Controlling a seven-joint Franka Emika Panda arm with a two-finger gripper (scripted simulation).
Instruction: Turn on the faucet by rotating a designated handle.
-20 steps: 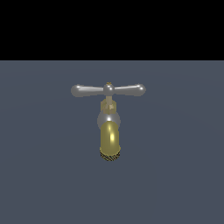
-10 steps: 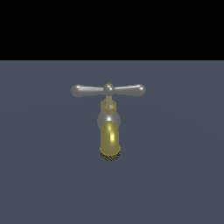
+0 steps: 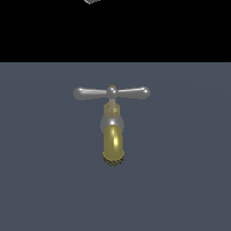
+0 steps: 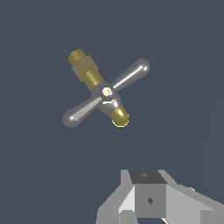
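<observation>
brass-yellow faucet (image 3: 113, 135) stands alone on a flat dark grey-blue floor (image 3: 189, 180), roughly mid-scene in the exterior view, spout mouth facing the camera and a dark mesh ring at its lower lip. silver-grey collar sits above the spout, brass stem above that. the handle (image 3: 111, 93) is a slim silver crossbar on top of the stem, lying level, one arm out to the exterior view's left and the other to the exterior view's right, each ending in a rounded bulb, small knob at the centre. wrist view looks down on the same faucet (image 4: 94, 83): the handle (image 4: 106, 93) crosses the brass body at an angle, both bulbs free, nothing touching them. gripper (image 4: 151, 199) shows as white and grey housing at the edge of the wrist view, well apart from the handle; a fingertip with its dark grey pad shows too, but cannot tell how wide the claw is set, and nothing is seen held in it. exterior view catches just a small grey sliver of the robot (image 3: 91, 1) at the top edge, above the black backdrop, far above the faucet.
</observation>
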